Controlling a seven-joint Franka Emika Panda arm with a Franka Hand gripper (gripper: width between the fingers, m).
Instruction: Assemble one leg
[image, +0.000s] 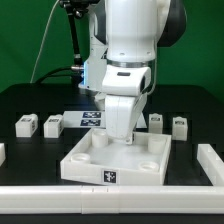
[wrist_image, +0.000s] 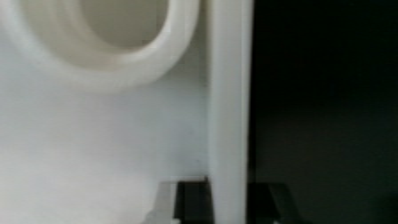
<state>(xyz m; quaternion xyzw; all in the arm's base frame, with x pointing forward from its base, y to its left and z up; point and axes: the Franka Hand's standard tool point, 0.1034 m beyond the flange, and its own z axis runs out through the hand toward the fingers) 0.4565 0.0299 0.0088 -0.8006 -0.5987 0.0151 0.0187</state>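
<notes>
Exterior view: the gripper (image: 120, 138) stands low at the white panel's (image: 115, 165) far rim. The nearest leg (image: 155, 121) lies just beyond that rim, toward the exterior view's right, apart from the gripper.

Wrist view: dark fingertips (wrist_image: 185, 203) flank the panel's rim (wrist_image: 228, 100). Whether they clamp it cannot be told.

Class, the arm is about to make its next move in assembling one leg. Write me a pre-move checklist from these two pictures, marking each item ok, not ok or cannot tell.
1. Gripper carries no leg: ok. The gripper sits low at the large white square plastic panel, with no leg between its fingers.
2. Grip on the panel: cannot tell. The dark fingers straddle its raised rim, but contact is unclear.
3. Round corner socket empty: ok.
4. Small white plastic rectangular legs loose, apart from the panel: ok. Two lie at the exterior view's left and two at its right.
5. A leg fitted in the panel: not ok, none visible yet.
</notes>
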